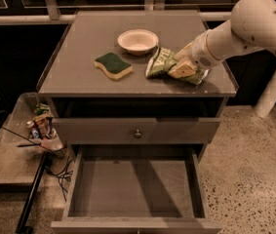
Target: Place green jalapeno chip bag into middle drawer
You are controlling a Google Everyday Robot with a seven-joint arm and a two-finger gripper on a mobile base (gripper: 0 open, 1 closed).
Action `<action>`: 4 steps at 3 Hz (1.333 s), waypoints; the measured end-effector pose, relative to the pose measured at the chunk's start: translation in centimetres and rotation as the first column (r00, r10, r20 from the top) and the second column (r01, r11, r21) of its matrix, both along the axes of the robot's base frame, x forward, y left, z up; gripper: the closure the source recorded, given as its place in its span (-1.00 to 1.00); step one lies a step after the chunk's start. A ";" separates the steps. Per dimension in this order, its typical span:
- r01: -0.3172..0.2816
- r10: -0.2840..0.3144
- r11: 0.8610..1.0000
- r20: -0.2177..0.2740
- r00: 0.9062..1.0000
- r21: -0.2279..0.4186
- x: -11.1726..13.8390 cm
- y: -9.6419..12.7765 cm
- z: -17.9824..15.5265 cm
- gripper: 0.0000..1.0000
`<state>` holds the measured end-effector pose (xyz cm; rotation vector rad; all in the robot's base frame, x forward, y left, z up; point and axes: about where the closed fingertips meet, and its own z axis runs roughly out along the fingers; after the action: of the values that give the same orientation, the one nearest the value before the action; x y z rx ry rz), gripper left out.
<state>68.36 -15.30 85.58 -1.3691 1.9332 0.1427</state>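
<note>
The green jalapeno chip bag (161, 61) lies on the cabinet top (88, 43), right of centre, just right of the white bowl (137, 41). My gripper (183, 70) is down on the bag's right part, coming in from the right on the pale arm (254, 28). The bag's right end is partly hidden by the gripper. The middle drawer (132, 189) stands pulled out below, with tall side walls and a bare grey floor.
A green-and-yellow sponge (113, 65) lies left of the bag. A shut drawer front with a small round knob (137, 133) sits above the open drawer. A low side table with clutter (42, 126) and cables stands at the left.
</note>
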 end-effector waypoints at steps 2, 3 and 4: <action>0.000 0.000 1.000 0.000 1.000 0.000 0.0 0.0 0.0 1.00; 0.000 0.000 1.000 0.000 1.000 0.000 0.0 0.0 0.0 1.00; -0.018 0.018 1.000 -0.005 1.000 0.001 -0.1 0.7 0.5 1.00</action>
<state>68.23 -14.59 86.05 -1.3869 1.9247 0.1557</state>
